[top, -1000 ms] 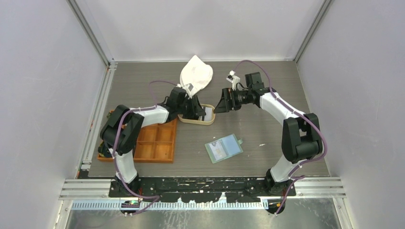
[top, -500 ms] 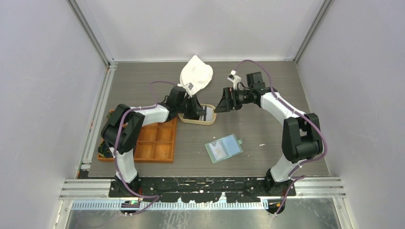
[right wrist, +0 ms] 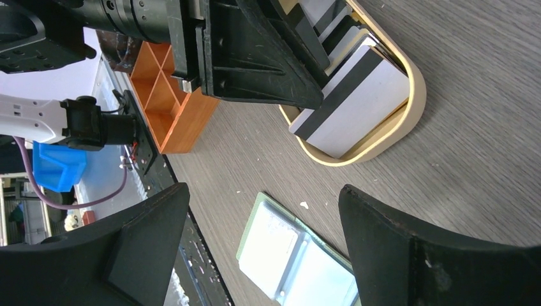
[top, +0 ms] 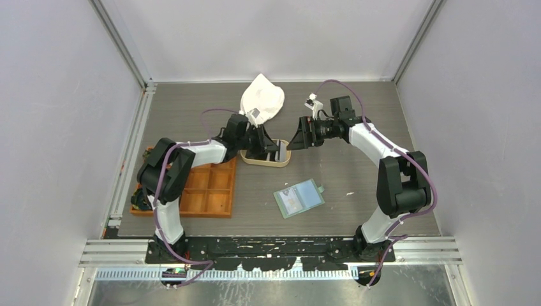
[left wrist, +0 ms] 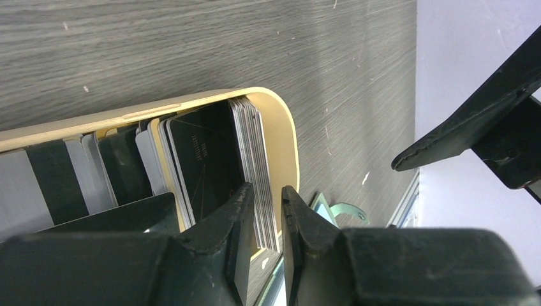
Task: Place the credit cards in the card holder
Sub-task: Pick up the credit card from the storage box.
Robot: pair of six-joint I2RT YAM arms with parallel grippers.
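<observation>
Card holder (top: 298, 198) lies nearest the arm bases, open flat on the table (top: 357, 166), clear pockets up, nothing touching it. Orange tray (top: 217, 213) sits to its left, compartments showing, partly under the left arm. Further back, oval wooden tray (top: 263, 162) holds the credit cards (top: 279, 150), standing on edge in a row, some black, some pale with a dark stripe. Left gripper (top: 271, 150) is down in the right end of that tray. In the left wrist view its fingers (left wrist: 239, 217) stand close together with the last few cards of the stack between them. Can't tell if the pads actually press. Right gripper (top: 295, 141) hangs just right of the wooden tray, above the table, fingers spread wide, holding nothing. White bag (top: 263, 99) lies behind the tray, near the back wall.
</observation>
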